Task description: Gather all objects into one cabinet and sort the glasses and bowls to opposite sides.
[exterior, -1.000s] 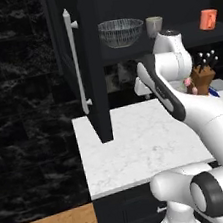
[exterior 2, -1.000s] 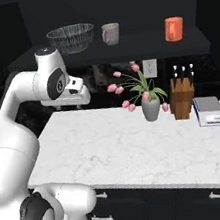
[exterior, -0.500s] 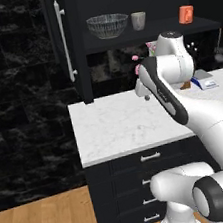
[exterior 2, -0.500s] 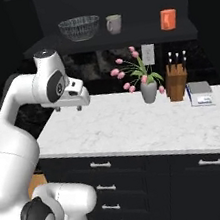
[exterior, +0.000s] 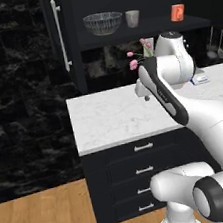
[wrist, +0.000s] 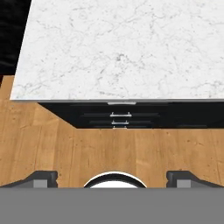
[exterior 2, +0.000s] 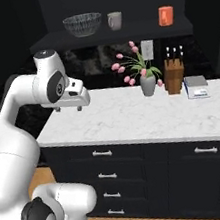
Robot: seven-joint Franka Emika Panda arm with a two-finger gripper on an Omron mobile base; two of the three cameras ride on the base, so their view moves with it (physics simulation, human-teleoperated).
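Pincer (wrist: pixel 112 177) hangs over the floor in front of the white marble desk (exterior 2: pixel 133 115), its 2 finger tips spread wide apart and holding nothing. Up on the dark shelf of the cabinet (exterior: pixel 146 27), whose door (exterior: pixel 65 39) stands open, sit the clear ribbed bowl (exterior: pixel 103 23), the pale grey cup (exterior: pixel 132 18) beside it, and the orange cup (exterior: pixel 177 12) well apart.
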